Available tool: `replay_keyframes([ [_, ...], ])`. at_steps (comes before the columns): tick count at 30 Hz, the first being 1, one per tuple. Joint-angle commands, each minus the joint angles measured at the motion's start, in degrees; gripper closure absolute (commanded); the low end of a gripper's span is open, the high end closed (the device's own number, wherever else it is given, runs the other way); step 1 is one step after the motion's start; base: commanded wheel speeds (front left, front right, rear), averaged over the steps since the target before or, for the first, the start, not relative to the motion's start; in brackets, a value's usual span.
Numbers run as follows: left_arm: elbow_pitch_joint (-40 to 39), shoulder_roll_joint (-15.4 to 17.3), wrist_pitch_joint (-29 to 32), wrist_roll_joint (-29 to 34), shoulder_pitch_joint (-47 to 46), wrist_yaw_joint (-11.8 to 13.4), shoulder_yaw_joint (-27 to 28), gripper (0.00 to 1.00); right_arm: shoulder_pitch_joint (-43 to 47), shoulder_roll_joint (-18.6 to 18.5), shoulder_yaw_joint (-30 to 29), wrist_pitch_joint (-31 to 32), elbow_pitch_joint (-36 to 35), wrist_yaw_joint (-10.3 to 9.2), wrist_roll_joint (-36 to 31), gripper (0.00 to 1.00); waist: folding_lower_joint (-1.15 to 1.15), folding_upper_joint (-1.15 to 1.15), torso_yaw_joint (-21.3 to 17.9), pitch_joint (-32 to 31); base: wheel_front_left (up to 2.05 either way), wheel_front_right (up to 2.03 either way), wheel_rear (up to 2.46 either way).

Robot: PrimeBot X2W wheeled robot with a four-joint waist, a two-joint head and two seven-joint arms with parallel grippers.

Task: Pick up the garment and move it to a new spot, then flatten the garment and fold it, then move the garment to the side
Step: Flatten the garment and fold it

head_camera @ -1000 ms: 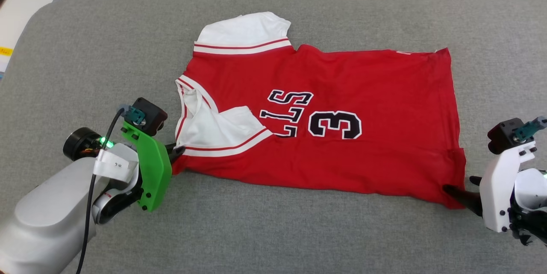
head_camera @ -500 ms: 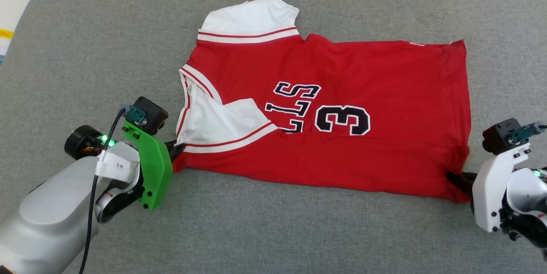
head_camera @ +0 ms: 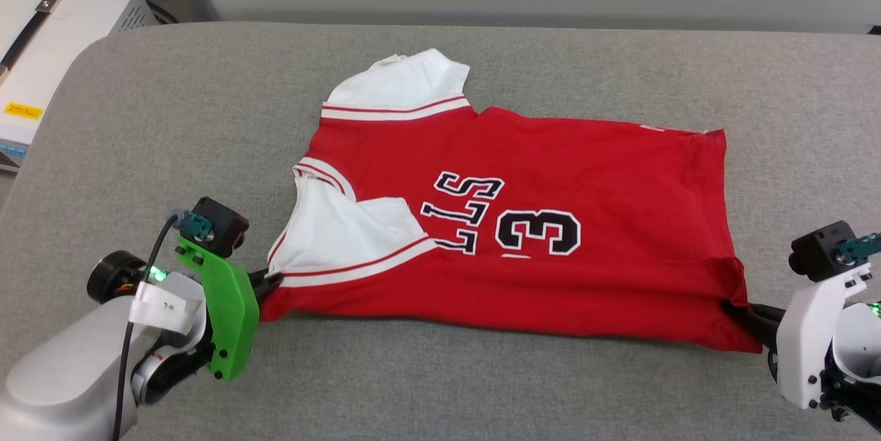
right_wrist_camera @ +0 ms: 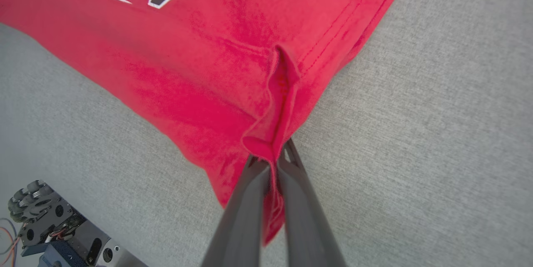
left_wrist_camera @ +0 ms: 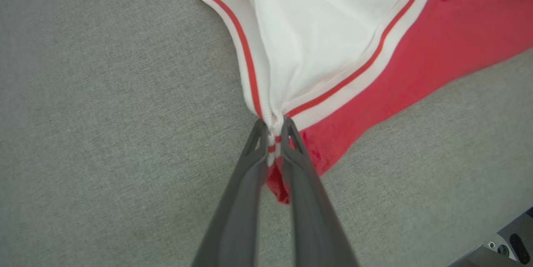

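the shirt (head_camera: 550, 173) lies mid-table (head_camera: 482, 372), long axis left to right, its near edge spanning between my left gripper (head_camera: 272, 281), clamped on the sleeve-end corner, and my right gripper (head_camera: 733, 307), clamped on the hem corner.

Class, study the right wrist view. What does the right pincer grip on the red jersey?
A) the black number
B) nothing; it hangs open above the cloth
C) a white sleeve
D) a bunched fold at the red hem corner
D: the right pincer is shut on a pinched fold of the jersey at its red hem corner, with the stitched hem line running up beside the fold.
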Motion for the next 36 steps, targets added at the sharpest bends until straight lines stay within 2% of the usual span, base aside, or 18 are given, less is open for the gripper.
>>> replay_keyframes([
  [1,-1.0,1.1,0.5,-0.9,1.5,0.8,0.0,1.0,1.6,-0.6,-1.0,0.2,-0.9,0.01,0.7,1.0,0.0,0.0,-0.5,-1.3,0.0,0.0,0.0],
  [7,-5.9,3.5,1.0,-2.5,5.7,3.8,-0.4,1.0,7.1,-1.2,-5.6,1.3,-4.0,0.01,1.0,1.0,0.0,0.0,-0.7,-2.5,0.0,0.0,0.0],
  [13,-8.6,4.3,1.4,-3.0,9.1,6.0,-1.6,1.0,11.4,-0.2,-9.7,4.0,-4.7,0.01,1.5,1.0,0.0,0.0,-0.9,-2.8,0.0,0.0,0.0],
  [19,-7.3,3.0,1.1,-3.5,10.6,6.7,-2.2,1.0,12.7,2.6,-11.2,5.6,-3.9,0.01,0.4,1.0,0.0,0.0,-1.0,-1.8,0.0,0.0,0.0],
  [25,-2.2,0.4,-0.6,-2.9,10.7,6.0,-2.8,1.0,12.7,5.6,-10.0,3.5,-0.5,0.01,-2.7,1.0,0.0,0.0,-0.7,-1.3,0.0,0.0,0.0],
  [26,-1.5,-0.1,-1.4,-3.1,10.9,5.8,-2.5,0.36,12.7,6.0,-9.8,2.4,0.1,0.01,-3.2,1.0,0.0,0.0,-0.7,-1.5,0.0,0.0,0.0],
  [27,-1.1,-0.4,-2.2,-3.2,10.9,5.7,-2.3,0.0,12.9,6.5,-9.9,1.4,0.6,0.01,-3.3,0.82,0.0,0.0,-0.6,-1.7,0.0,0.0,0.0],
  [28,-0.8,-0.6,-3.2,-3.2,11.0,5.6,-1.9,0.0,12.9,6.7,-9.7,0.0,0.8,0.01,-3.8,0.0,0.0,0.0,-0.5,-2.1,0.0,0.0,0.0],
  [32,-0.8,0.3,-7.3,-2.8,11.1,5.0,-0.5,0.0,12.8,7.8,-10.5,-5.7,-0.2,0.01,-5.1,0.0,0.0,0.0,-0.4,-3.7,0.0,0.0,0.0],
  [36,-3.0,2.5,-10.9,-2.8,10.7,5.5,1.9,0.0,12.4,9.7,-13.5,-12.1,-3.1,0.01,-8.5,0.0,0.0,0.0,-0.6,-5.1,0.0,0.0,0.0],
])
